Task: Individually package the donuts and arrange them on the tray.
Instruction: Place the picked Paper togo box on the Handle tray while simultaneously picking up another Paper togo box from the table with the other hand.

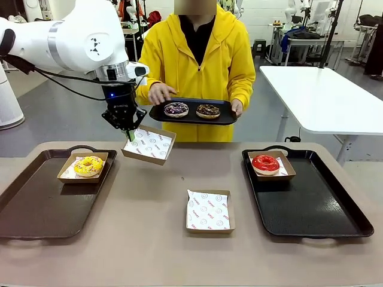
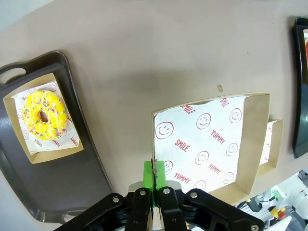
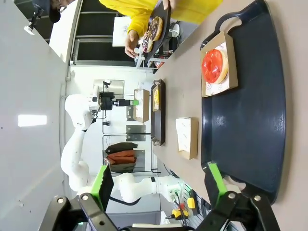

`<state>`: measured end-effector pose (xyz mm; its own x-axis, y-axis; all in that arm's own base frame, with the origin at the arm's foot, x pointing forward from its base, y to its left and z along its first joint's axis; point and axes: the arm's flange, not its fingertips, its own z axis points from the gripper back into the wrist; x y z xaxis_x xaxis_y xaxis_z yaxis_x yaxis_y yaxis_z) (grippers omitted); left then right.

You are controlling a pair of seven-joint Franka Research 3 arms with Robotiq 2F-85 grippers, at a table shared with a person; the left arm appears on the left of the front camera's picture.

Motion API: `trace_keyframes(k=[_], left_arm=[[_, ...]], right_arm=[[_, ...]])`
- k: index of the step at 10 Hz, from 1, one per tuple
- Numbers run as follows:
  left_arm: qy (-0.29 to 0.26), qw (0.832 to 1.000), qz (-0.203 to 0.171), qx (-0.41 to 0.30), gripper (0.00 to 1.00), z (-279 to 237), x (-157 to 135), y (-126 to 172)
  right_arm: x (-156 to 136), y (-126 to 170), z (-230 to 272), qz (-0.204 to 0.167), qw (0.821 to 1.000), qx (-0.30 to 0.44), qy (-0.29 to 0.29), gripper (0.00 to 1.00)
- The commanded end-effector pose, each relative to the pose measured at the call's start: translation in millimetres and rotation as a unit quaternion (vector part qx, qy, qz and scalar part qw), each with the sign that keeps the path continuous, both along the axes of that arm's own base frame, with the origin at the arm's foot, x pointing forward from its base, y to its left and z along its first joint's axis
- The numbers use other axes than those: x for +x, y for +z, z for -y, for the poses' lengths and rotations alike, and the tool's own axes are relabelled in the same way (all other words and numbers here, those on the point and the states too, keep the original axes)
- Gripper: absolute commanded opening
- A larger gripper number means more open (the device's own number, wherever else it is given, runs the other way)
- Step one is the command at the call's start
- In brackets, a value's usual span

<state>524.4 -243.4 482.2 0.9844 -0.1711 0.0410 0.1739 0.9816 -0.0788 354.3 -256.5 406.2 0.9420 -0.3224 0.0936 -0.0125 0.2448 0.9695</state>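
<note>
The yellow-iced donut (image 1: 88, 165), sprinkled, lies flat in a paper-lined box (image 1: 78, 180) on the left tray (image 1: 42, 203). The glossy red donut (image 1: 266, 164) lies flat in a second box (image 1: 286, 171) on the right tray (image 1: 311, 206). The purple-dark donut (image 1: 176, 109) and chocolate-brown donut (image 1: 207, 111), both seemingly sprinkled, sit unboxed side by side on a small black tray (image 1: 191, 118) held by a person (image 1: 203, 66).

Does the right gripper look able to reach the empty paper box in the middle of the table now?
Probably yes. The right gripper is open and empty, and the empty paper box lies alone on bare table, beside the right tray, with nothing over it.
</note>
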Motion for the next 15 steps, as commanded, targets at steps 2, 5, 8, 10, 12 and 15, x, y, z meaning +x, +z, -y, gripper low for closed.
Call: trace_keyframes(k=[2, 5, 8, 10, 12, 15], left_arm=[[-0.004, 1.0, -0.001, 0.001, 0.0, 1.6, -2.5, 0.8], [-0.004, 1.0, -0.001, 0.001, 0.0, 1.6, -2.5, 0.8], [-0.004, 1.0, -0.001, 0.001, 0.0, 1.6, -2.5, 0.8], [-0.004, 1.0, -0.001, 0.001, 0.0, 1.6, -2.5, 0.8], [-0.004, 1.0, -0.001, 0.001, 0.0, 1.6, -2.5, 0.8], [-0.004, 1.0, -0.001, 0.001, 0.0, 1.6, -2.5, 0.8]], right_arm=[[-4.6, -3.1, 1.4, -0.002, 1.0, 0.005, -0.005, 1.0], [-4.6, -3.1, 1.4, -0.002, 1.0, 0.005, -0.005, 1.0], [-4.6, -3.1, 1.4, -0.002, 1.0, 0.005, -0.005, 1.0], [-4.6, -3.1, 1.4, -0.002, 1.0, 0.005, -0.005, 1.0], [-4.6, -3.1, 1.4, -0.002, 1.0, 0.005, -0.005, 1.0], [-4.6, -3.1, 1.4, -0.002, 1.0, 0.005, -0.005, 1.0]])
